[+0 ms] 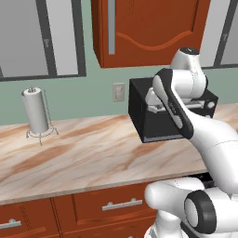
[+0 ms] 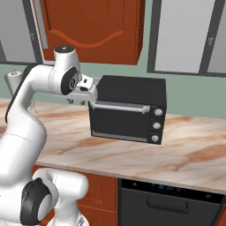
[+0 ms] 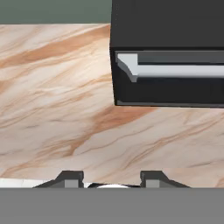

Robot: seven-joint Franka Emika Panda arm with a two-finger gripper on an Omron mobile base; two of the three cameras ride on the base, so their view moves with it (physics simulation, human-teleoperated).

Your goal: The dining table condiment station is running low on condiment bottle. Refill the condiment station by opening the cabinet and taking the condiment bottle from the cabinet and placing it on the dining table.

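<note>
Jaws (image 3: 111, 177) part-open, holding nothing, aimed down at marble counter (image 1: 93, 158) beside black toaster oven (image 2: 130, 112). Cabinet (image 1: 148, 30) at 12 o'clock above, doors closed; condiment bottle presumably inside. Best raised clear of oven, then squared to silver handle (image 1: 111, 28) before pulling.

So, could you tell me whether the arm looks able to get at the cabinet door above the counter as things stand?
Probably yes: the gripper points down at the marble counter beside the toaster oven, and the closed cabinet hangs above it with nothing between.
</note>
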